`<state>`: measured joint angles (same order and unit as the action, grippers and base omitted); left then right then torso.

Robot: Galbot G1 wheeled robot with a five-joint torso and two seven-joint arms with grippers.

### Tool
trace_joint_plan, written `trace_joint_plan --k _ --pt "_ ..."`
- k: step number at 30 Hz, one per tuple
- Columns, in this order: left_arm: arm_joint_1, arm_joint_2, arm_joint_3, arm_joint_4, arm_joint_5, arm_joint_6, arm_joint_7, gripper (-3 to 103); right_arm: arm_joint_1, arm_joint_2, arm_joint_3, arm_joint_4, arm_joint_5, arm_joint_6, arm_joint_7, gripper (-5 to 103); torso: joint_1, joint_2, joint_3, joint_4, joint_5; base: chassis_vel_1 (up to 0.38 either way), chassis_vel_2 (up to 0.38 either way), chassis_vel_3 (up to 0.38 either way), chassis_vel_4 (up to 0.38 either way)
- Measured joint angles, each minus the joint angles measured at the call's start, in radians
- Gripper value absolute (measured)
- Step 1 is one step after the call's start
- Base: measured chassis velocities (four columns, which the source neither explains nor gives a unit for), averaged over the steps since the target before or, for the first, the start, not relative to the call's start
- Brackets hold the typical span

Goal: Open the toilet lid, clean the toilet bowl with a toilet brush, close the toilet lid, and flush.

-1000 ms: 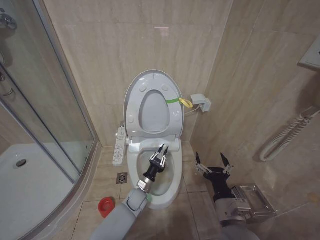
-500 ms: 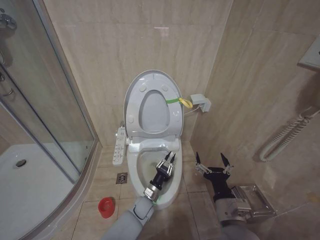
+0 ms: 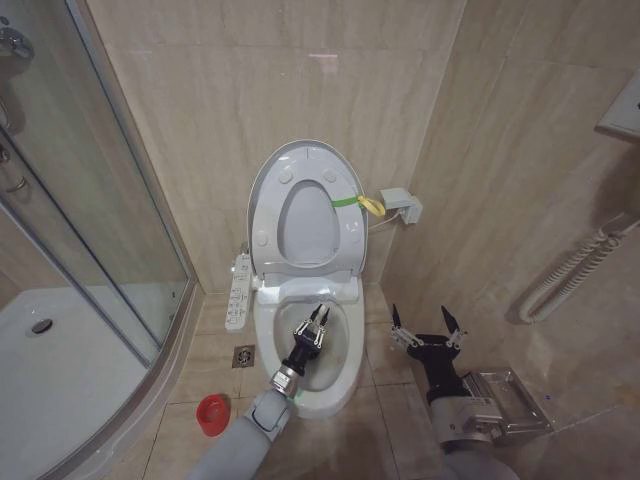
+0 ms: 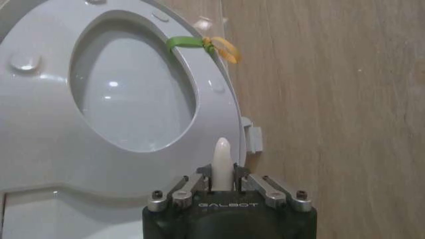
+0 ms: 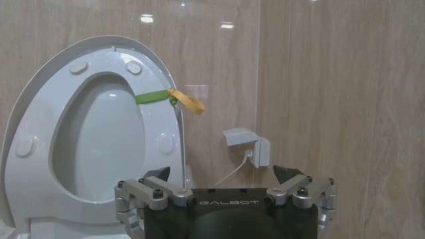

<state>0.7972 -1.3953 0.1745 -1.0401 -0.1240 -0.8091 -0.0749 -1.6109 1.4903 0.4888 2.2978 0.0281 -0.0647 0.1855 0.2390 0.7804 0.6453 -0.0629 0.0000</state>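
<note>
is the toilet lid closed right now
No, the toilet lid stands raised against the wall, leaving the toilet bowl open below it.

Lighting: even, warm, overhead. Glare: bright spots on wall tiles (image 5: 146,19), sheen on lid (image 4: 113,84). Shadows soft. Focus sharp.

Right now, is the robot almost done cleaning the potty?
Not yet. The toilet lid already stands open against the wall. The left gripper is over the toilet bowl, shut on the toilet brush, so scrubbing is in hand. The right gripper waits open beside the toilet. Closing the lid and flushing are left.
</note>
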Motion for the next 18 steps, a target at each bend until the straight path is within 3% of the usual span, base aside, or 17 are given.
trace_joint_plan --k 12,18 --pt "0.043 0.010 0.085 -0.238 -0.006 0.060 -0.038 22 0.000 0.000 0.000 0.000 0.000 0.000 0.000 100 0.000 0.000 0.000 -0.0001 0.0001 0.000 0.000 0.000 0.000" --pt "0.059 -0.014 0.113 -0.245 -0.004 0.055 -0.034 22 0.000 0.000 0.000 0.000 0.000 0.000 0.000 100 0.000 0.000 0.000 0.0000 0.0001 0.000 0.000 0.000 0.000"
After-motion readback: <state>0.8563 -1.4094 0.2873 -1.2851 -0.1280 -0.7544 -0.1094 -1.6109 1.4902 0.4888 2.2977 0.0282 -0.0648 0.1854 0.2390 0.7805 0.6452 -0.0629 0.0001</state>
